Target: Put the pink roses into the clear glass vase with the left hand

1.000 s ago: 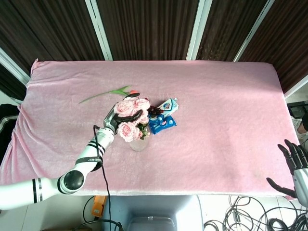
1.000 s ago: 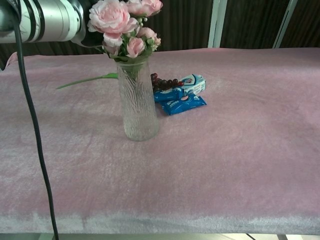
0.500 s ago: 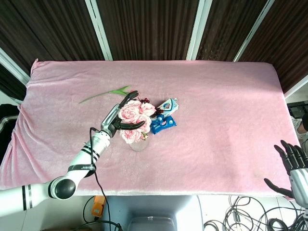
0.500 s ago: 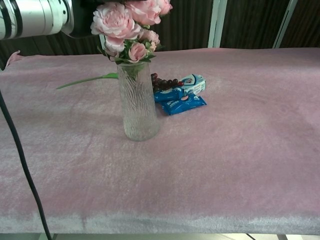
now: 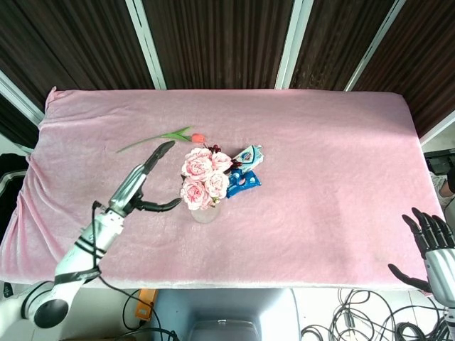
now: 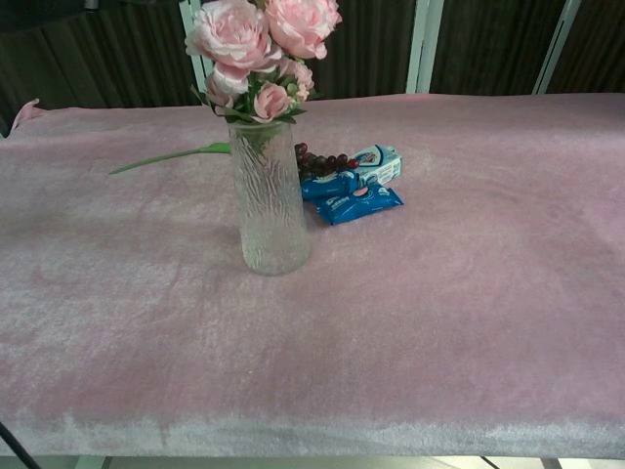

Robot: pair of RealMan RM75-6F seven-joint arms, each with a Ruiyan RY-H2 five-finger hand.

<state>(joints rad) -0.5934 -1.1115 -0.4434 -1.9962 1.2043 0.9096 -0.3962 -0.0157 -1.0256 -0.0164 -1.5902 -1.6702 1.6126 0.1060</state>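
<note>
Pink roses standing in the clear glass vase, released. Left hand now drawn back to the vase's left, fingers spread apart, empty. Right hand (fingers apart) off the worktop corner; bare cloth right.

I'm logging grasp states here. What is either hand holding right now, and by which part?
Nothing. The left hand is open beside the pink roses, which stand in the clear glass vase. The right hand is open, empty.

Head view looks steeply down; chest view lower, slanting down; both share the vase
</note>
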